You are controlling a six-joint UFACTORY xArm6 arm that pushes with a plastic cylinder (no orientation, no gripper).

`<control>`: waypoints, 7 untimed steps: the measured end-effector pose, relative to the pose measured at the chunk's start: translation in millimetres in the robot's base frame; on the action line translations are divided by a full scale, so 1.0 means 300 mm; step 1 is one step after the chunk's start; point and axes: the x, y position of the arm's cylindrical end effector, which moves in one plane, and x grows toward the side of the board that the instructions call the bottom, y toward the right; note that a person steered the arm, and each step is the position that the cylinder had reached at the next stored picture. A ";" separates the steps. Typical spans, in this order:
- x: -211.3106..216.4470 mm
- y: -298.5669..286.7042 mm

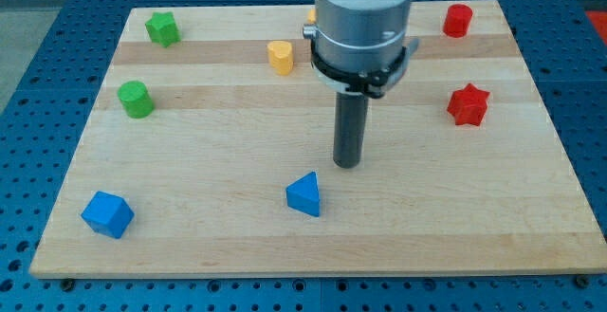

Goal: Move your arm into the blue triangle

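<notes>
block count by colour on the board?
Blue: 2, the blue triangle just below-left of my tip, not touching, and the blue cube.
Green: 2, the green star and the green cylinder.
Red: 2, the red cylinder and the red star.
Yellow: 1, the yellow block.
Total: 7 fully visible; an orange sliver behind the arm cannot be identified.

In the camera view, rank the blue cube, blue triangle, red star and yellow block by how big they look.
1. blue cube, nearest the view's bottom, which may inflate it.
2. red star and blue triangle: too alike to rank.
3. yellow block, farther up the board.
My tip stands just above-right of the triangle, apart.
</notes>
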 end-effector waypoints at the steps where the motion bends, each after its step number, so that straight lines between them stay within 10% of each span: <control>1: -0.021 -0.036; 7: 0.132 -0.177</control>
